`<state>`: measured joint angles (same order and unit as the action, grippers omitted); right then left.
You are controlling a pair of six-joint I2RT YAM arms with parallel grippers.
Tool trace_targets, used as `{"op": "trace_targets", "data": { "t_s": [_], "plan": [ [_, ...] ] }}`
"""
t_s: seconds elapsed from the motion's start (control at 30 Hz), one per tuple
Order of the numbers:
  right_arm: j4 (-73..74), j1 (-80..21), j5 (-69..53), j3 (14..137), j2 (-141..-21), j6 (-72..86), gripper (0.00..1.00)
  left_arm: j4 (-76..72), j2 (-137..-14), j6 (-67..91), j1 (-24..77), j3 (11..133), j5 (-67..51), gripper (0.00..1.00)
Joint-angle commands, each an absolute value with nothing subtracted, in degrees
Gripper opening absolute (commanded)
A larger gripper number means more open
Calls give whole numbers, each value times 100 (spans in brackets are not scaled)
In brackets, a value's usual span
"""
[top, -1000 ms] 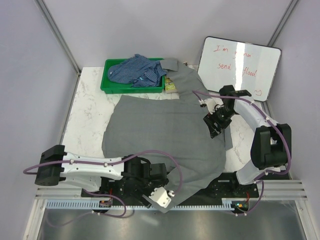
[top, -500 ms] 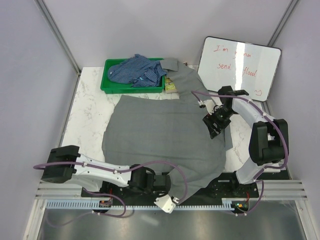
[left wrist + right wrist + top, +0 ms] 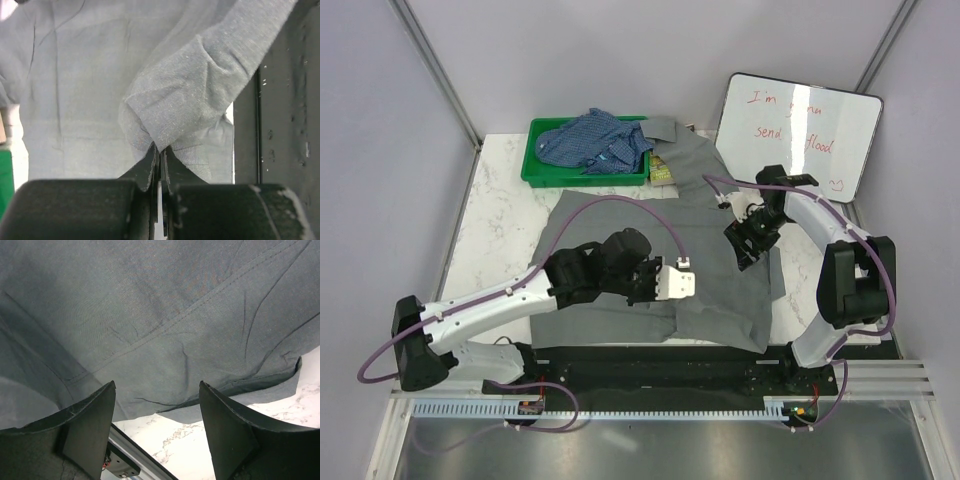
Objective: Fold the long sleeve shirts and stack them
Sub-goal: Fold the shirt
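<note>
The grey long sleeve shirt [image 3: 620, 215] lies spread over the marble table [image 3: 500, 210]. Its near part is doubled back over the middle. My left gripper [image 3: 660, 292] is above that fold, shut on a bunched bit of the grey cloth [image 3: 170, 110]. In the left wrist view the fabric is pinched between the closed fingertips of the left gripper [image 3: 161, 150]. My right gripper [image 3: 745, 245] hovers open over the shirt's right edge. In the right wrist view grey fabric [image 3: 150, 300] and bare marble show between its spread fingers [image 3: 95, 415]. The blue checked shirt [image 3: 595, 140] lies crumpled in the green bin [image 3: 535, 170].
A whiteboard [image 3: 800, 130] with red writing leans at the back right. A small yellowish card [image 3: 662, 172] lies beside the bin. The black base rail [image 3: 670, 362] runs along the table's near edge. Pale walls close in on both sides.
My left gripper shut on the shirt's near hem at the front edge, then carried it up and back over the middle, folding the near part. The right arm barely moved.
</note>
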<state>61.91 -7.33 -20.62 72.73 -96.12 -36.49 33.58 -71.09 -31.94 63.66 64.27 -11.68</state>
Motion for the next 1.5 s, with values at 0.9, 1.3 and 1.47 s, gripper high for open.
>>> {"op": "trace_targets", "data": {
  "t_s": [0.9, 1.3, 1.47],
  "plan": [
    [6644, -905, -3629, 7234, -10169, -3779, 63, 1942, -7849, -2953, 7524, 4298, -1274, 2],
    [7276, -405, -4733, 7953, -9144, -4455, 90, 3594, -6899, -2101, 6295, 5888, -2540, 2],
    [7330, -360, -5115, 7735, -7965, -4702, 96, 3586, -7215, -1881, 5959, 6055, -2715, 2]
  ]
}}
